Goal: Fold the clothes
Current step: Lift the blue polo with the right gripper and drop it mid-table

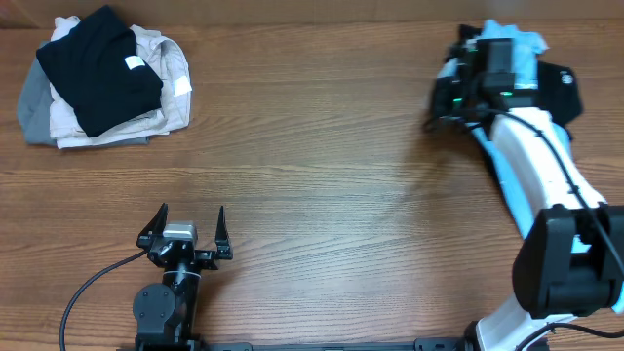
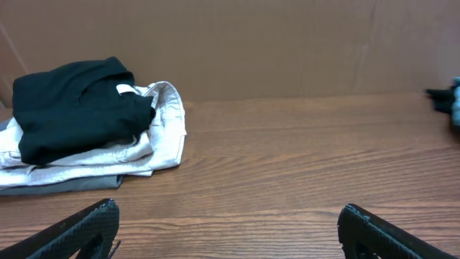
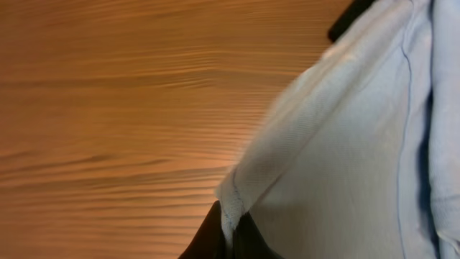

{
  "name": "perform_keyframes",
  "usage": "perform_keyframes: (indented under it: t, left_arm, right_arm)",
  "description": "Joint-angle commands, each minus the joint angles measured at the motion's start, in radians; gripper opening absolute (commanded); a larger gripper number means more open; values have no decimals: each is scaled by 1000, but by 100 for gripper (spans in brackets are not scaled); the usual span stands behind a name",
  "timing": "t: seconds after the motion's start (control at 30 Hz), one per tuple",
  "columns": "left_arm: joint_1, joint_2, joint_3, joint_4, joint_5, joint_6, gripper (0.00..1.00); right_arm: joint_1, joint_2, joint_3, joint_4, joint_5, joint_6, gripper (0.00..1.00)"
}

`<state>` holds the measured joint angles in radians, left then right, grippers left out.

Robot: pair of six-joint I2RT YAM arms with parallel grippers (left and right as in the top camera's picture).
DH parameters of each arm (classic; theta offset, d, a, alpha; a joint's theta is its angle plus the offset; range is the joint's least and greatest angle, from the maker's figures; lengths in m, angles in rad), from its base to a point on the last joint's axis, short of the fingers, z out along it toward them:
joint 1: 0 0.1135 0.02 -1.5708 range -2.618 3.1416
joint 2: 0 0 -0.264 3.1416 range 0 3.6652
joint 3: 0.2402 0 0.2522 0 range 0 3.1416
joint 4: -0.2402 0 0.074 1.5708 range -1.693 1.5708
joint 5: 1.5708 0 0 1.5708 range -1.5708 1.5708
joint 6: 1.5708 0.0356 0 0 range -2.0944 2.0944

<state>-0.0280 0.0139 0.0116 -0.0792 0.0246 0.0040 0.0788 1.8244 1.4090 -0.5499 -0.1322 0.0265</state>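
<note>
Topping the pile (image 1: 168,60), black shirt (image 1: 97,73) shows unreadable white tag (image 1: 134,63).

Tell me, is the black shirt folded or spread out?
Folded: the black shirt lies as a compact bundle atop lighter garments.

White right arm (image 1: 531,161), black joints and cable; black left claw (image 1: 191,211).

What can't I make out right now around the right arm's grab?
Light blue T-shirt: overhead, the right arm covers most of it, so its lay and print are hidden.
Right gripper: the right wrist view cuts its fingers at the bottom edge; cloth fills the frame's right side, so the pinch depth is unclear.
Black cloth beside the T-shirt: overhead, partly behind the arm; shape unclear.
</note>
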Motion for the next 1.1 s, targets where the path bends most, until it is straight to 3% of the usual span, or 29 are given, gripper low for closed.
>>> perform_keyframes:
  t: [0.0, 0.13, 0.47, 0.63, 0.8, 1.07]
  left_arm:
    - [6, -9, -7, 2, -9, 19, 100]
    - [6, -9, -7, 2, -9, 19, 100]
    - [6, -9, -7, 2, -9, 19, 100]
    - [6, -9, -7, 2, -9, 19, 100]
    - [6, -9, -7, 2, -9, 19, 100]
    - [6, -9, -7, 2, -9, 19, 100]
  right_arm:
    - [93, -27, 14, -2, 7, 108, 4]
    - [141, -71, 14, -1, 177, 196, 4]
    - [104, -255, 22, -32, 461, 166, 4]
    - [105, -403, 79, -61, 452, 150, 4]
    - [134, -530, 86, -98, 302, 166, 4]
    - [321, -516, 84, -205, 62, 274, 4]
